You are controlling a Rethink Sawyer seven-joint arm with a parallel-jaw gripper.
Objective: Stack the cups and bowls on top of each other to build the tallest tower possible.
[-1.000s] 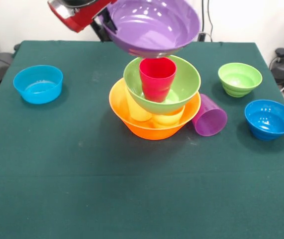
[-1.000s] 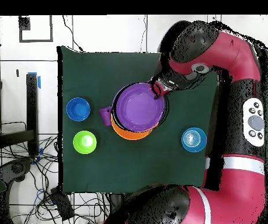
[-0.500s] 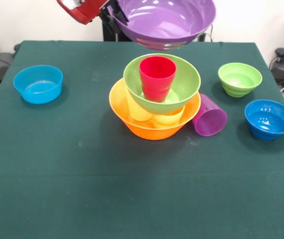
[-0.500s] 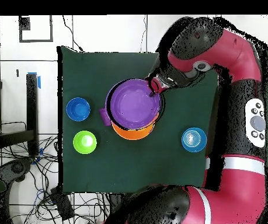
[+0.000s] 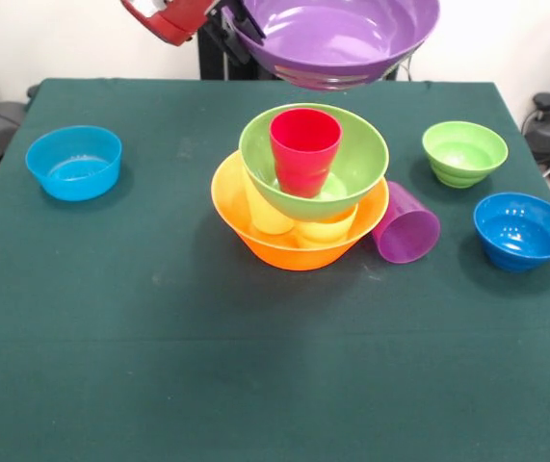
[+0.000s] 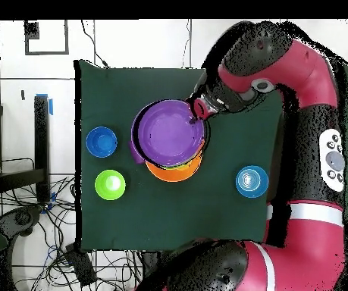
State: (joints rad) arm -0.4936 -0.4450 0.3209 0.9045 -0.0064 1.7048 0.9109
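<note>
The tower stands mid-table: a large orange bowl (image 5: 299, 236) holds two yellow cups (image 5: 270, 214), and a large lime green bowl (image 5: 352, 159) rests on them with a red-pink cup (image 5: 305, 149) upright inside. High above it hangs the large purple bowl (image 5: 337, 38), with my gripper (image 5: 234, 31) shut on its rim. From overhead the purple bowl (image 6: 169, 134) covers most of the orange bowl (image 6: 178, 171), and the gripper (image 6: 200, 111) clasps its edge. A purple cup (image 5: 406, 224) lies on its side against the orange bowl.
A small blue bowl (image 5: 74, 162) sits at the left of the front view. A small lime green bowl (image 5: 464, 152) and another small blue bowl (image 5: 522, 229) sit at the right. Cables lie beyond the table edges.
The gripper has lifted the purple bowl higher and carried it rightward in the front view, away from the top of the green bowl. The tower and loose pieces have not moved.
</note>
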